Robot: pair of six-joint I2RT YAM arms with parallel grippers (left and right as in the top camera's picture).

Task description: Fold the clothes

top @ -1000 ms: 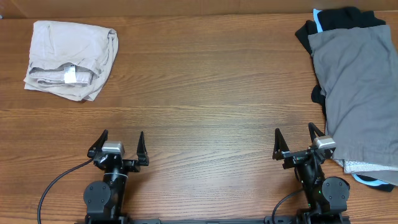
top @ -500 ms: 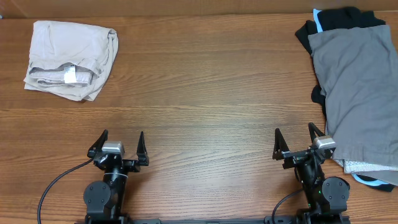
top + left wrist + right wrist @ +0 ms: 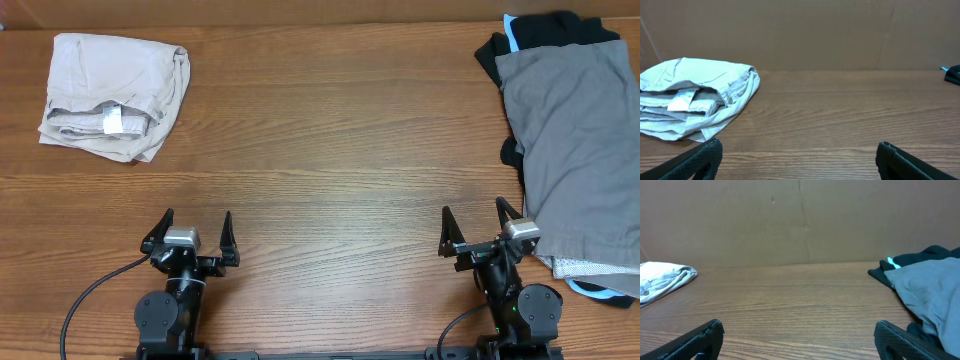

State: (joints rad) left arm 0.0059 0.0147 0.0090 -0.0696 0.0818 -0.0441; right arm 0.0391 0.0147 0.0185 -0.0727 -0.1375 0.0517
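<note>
The whitish denim shorts [image 3: 115, 95] lie folded in a bundle at the table's far left, with a small white label showing. They also show in the left wrist view [image 3: 695, 97] and at the left edge of the right wrist view [image 3: 662, 280]. My left gripper [image 3: 190, 232] is open and empty near the front edge, well short of the shorts; its fingers frame bare wood [image 3: 797, 150]. My right gripper [image 3: 473, 226] is open and empty at the front right [image 3: 797, 330].
A grey garment [image 3: 580, 140] lies on a black garment with light-blue trim [image 3: 540, 35] at the right side, close beside my right gripper. Both show in the right wrist view [image 3: 930, 290]. A brown wall [image 3: 800, 35] backs the wooden table [image 3: 330, 150].
</note>
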